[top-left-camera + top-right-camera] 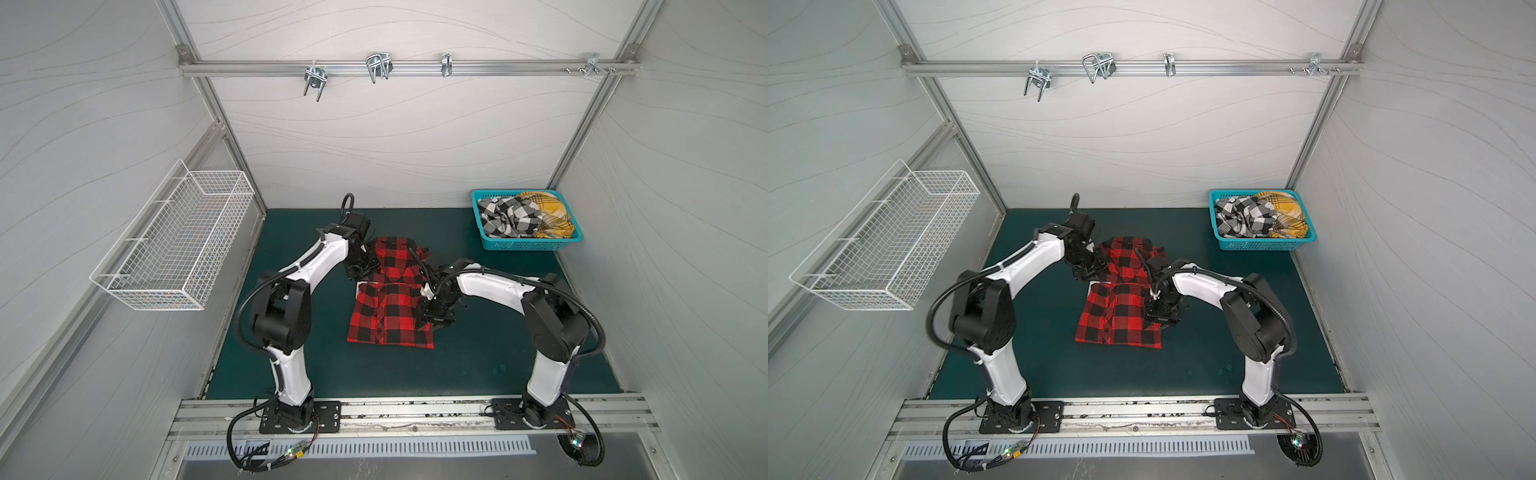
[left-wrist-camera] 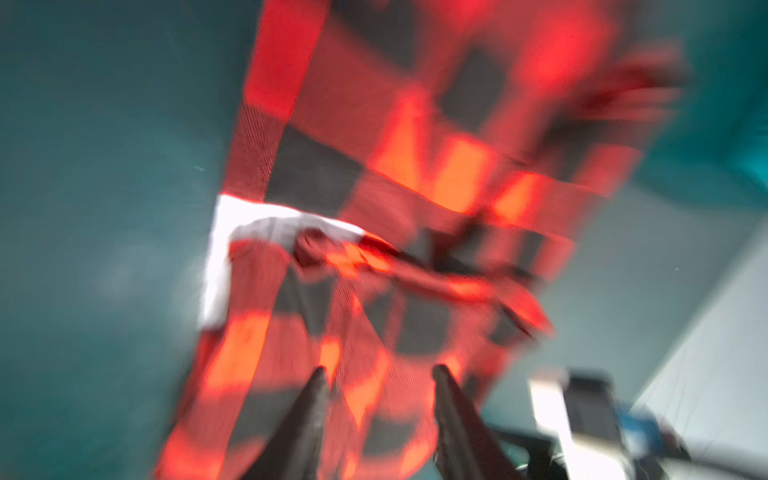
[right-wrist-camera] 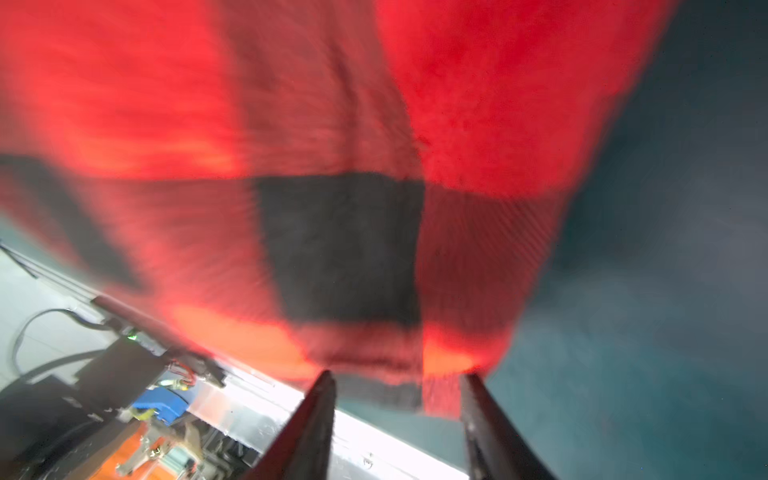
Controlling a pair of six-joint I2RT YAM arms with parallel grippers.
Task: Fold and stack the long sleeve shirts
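Left gripper [image 2: 380, 374] and right gripper [image 3: 399, 380] fingers spread, nothing pinched, over the red-and-black shirt [image 1: 390, 316] mid green mat [image 1: 478, 365]; we judge it half folded. Black-and-white shirt [image 1: 509, 218] and yellow plaid shirt [image 1: 548, 216] sit crumpled in the teal basket [image 1: 523, 246]; no stack yet.

Pale walls [image 1: 395, 145], dark green mat [image 1: 478, 365]

Shirt [image 1: 390, 316] central on the mat [image 1: 478, 365] — basket [image 1: 523, 246] holding other shirts [image 1: 511, 218] behind, right.
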